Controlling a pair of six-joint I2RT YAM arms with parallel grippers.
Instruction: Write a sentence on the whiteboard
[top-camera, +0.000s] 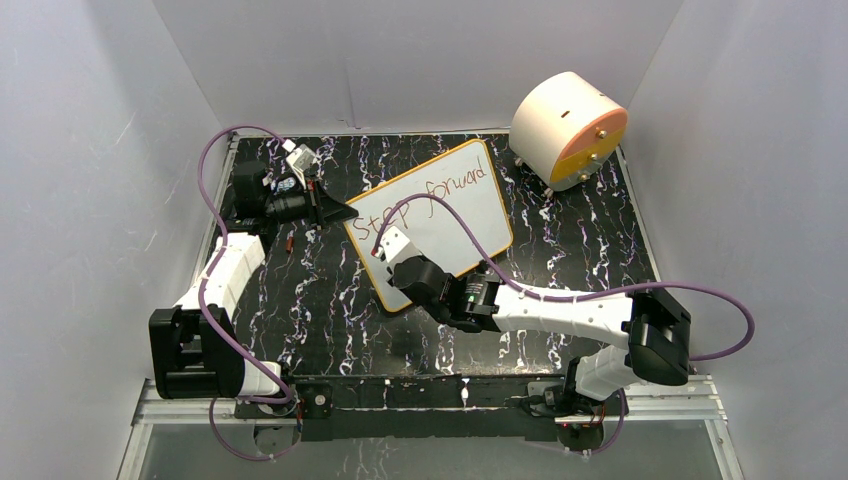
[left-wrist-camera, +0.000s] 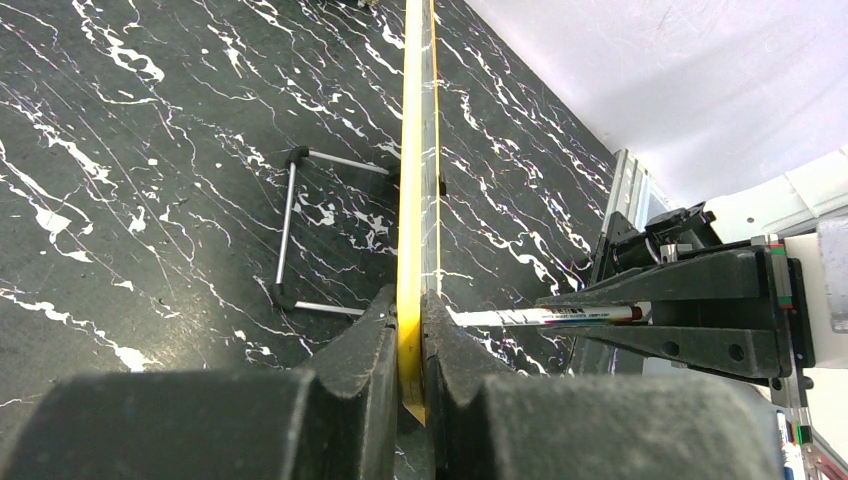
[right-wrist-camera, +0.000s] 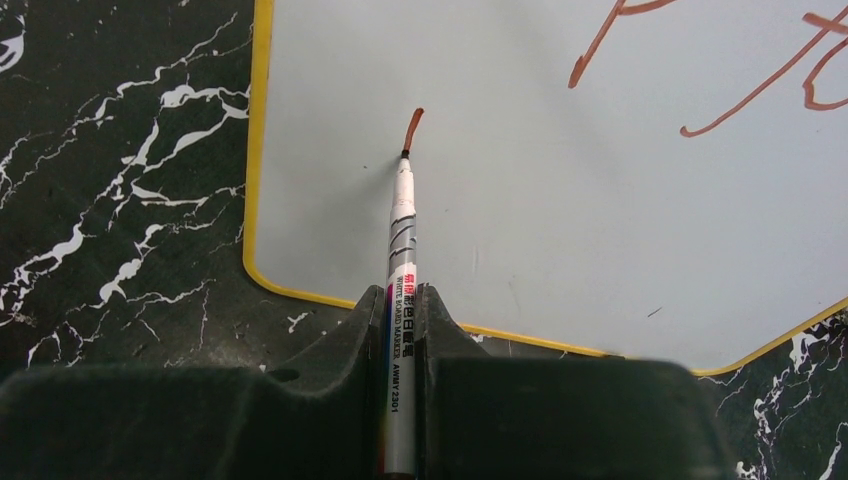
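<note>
Presently: left gripper, jaws pinched on the yellow edge of the whiteboard, held edge-on between its fingers. Right gripper, clamped on marker; tip touches the board just ahead, beside a short red-brown stroke. Sentence, reading "Step forward", farther ahead and right.

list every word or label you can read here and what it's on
"Step forward": handwritten on the whiteboard, top view.
"WHITE BOARD MARKER AMY 2301": printed along the marker barrel, right wrist view.
Red print above it: too small to read.
Short stroke at the marker tip: not a letter yet.
</note>
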